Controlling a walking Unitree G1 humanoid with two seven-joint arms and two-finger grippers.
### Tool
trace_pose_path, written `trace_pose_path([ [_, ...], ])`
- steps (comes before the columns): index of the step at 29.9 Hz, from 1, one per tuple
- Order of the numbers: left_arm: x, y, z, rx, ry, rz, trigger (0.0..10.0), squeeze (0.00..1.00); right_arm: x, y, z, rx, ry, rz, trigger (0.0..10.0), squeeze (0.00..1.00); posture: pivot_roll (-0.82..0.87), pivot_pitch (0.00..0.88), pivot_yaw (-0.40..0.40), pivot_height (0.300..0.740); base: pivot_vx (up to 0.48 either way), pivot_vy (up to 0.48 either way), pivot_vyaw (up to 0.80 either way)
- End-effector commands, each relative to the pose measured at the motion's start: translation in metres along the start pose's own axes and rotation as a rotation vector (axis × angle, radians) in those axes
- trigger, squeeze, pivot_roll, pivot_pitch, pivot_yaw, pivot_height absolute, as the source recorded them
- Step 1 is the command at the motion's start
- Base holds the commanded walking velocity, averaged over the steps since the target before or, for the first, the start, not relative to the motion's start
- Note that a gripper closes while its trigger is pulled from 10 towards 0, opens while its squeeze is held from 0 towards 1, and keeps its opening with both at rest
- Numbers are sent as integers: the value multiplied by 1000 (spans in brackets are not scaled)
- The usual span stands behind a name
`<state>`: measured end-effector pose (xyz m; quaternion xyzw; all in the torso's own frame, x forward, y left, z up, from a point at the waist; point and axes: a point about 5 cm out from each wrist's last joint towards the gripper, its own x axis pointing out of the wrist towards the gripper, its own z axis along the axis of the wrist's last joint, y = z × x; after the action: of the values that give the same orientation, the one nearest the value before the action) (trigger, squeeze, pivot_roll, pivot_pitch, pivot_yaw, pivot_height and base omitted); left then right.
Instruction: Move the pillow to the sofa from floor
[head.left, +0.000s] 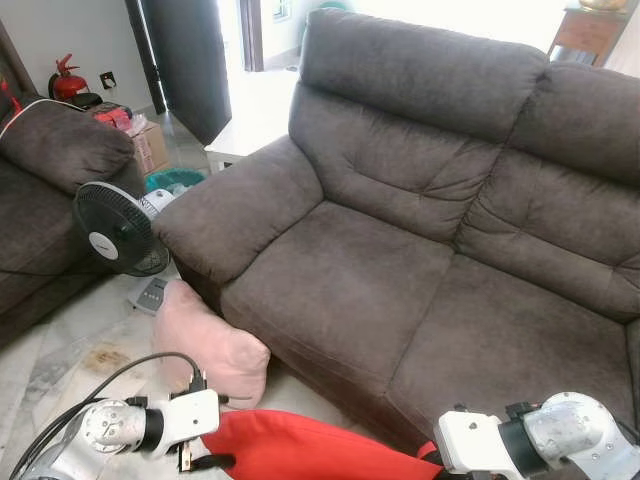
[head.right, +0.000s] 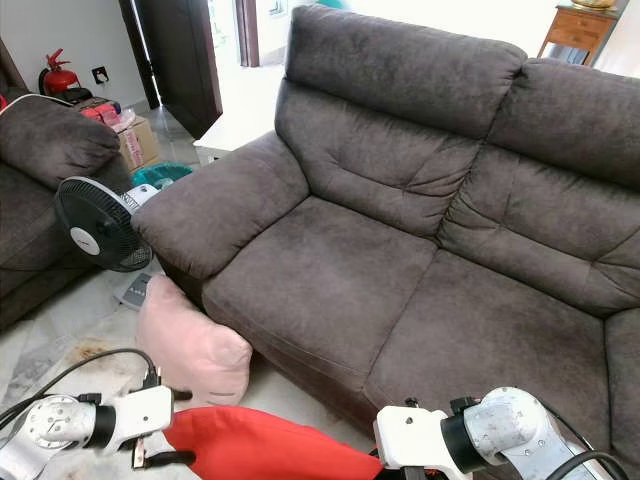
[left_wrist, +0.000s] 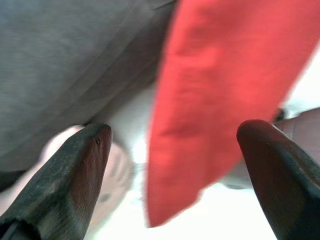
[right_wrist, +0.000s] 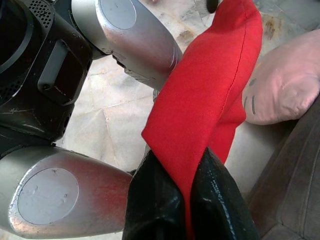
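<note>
Before the brown sofa (head.left: 400, 270), the right gripper (right_wrist: 187, 200) pinches the red pillow (right_wrist: 210, 100); the left gripper (left_wrist: 175, 165) gapes beside it.

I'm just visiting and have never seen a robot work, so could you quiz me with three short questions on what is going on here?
1. True or false: the red pillow already lies on the sofa seat.
2. Which gripper pinches the red pillow: A, the left gripper; B, the right gripper?
3. Fill in: the pink pillow rests on the floor against the front of the ____.

Key:
1. False; it is held low in front of the sofa.
2. B; the left gripper's fingers are spread apart beside the pillow.
3. Sofa.
</note>
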<state>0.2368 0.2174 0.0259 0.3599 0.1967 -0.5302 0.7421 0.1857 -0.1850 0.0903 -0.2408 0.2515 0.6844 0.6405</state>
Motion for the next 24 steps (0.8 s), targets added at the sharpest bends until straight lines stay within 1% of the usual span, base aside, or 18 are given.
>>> trace_pose_path([
  [1, 2, -1, -2, 13, 12, 0, 10000, 275, -5, -2, 17, -65, -57, 3, 10000, 0, 66, 3, -72, 740, 0, 0, 0],
  [2, 2, -2, -4, 8, 12, 5, 10000, 0, -5, -1, 17, -65, -57, 5, 10000, 0, 66, 3, -73, 740, 0, 0, 0],
  [5, 3, -3, -5, -11, 7, 2, 10000, 0, -5, -1, 18, -67, -57, 7, 10000, 0, 66, 5, -73, 740, 0, 0, 0],
  [9, 5, -9, -11, -40, 19, -15, 10000, 0, -7, -1, 19, -68, -56, 7, 10000, 0, 56, 7, -75, 740, 0, 0, 0],
  [11, 7, -12, -13, -70, 16, -22, 10000, 0, -8, 0, 20, -71, -56, 10, 10000, 0, 57, 7, -77, 740, 0, 0, 0],
  [15, 8, -16, -18, -78, 32, -34, 10000, 0, -9, 1, 22, -78, -57, 15, 10000, 0, 53, 10, -81, 740, 0, 0, 0],
  [21, 9, -11, -17, -77, 30, -4, 10000, 0, -12, 1, 25, -89, -54, 19, 10000, 0, 47, 13, -86, 740, 0, 0, 0],
  [24, 13, -9, -16, -86, 24, 14, 10000, 0, -13, 2, 26, -91, -53, 22, 10000, 0, 44, 14, -87, 740, 0, 0, 0],
])
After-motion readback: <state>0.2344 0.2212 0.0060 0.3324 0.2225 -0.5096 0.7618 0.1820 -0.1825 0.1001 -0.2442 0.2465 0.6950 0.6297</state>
